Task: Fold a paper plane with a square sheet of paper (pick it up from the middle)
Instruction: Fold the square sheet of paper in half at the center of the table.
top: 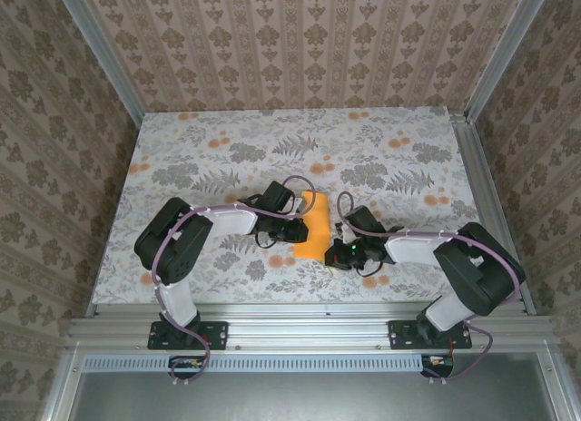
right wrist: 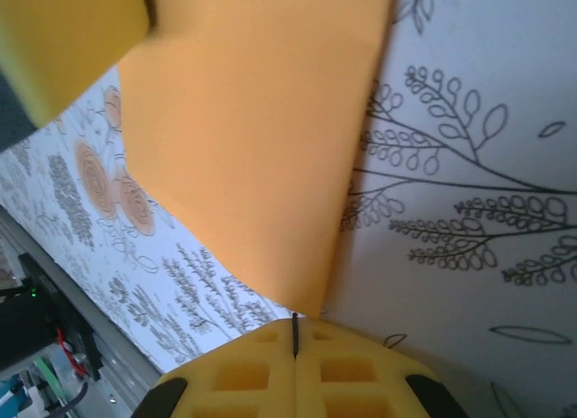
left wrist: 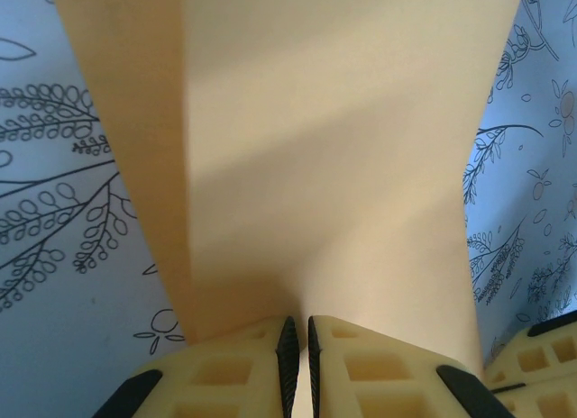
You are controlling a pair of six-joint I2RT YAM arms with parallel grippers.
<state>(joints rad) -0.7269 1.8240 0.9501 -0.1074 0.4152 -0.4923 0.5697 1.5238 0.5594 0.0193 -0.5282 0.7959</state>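
Early stage of folding, seen from above and from both wrists. The thin bright orange sheet of paper (top: 315,226) lies at the middle of the table (top: 227,140), which is covered with a grey floral cloth, between the two arms and nearer the near edge than the far one. From above the orange sheet reads as a narrow, slightly slanted oblong rather than a full square. In the left wrist view (left wrist: 343,166) a straight crease runs lengthwise, with a darker strip to its left, which suggests at least one fold is in place. The left end effector (top: 298,229) is at the sheet's left side; its own camera shows it (left wrist: 298,332) still slightly open, with the paper not yet pinched in it. The right end effector (top: 339,247) sits at the sheet's near right corner. Its own camera shows it (right wrist: 295,326) fully closed, with the tapering corner of the paper (right wrist: 252,148) running into the jaw line, apparently clamped. No pointed nose, wings or slim dart outline is visible. By this reading the diagonal nose folds, the wing folds and the final centre fold are all left to do.
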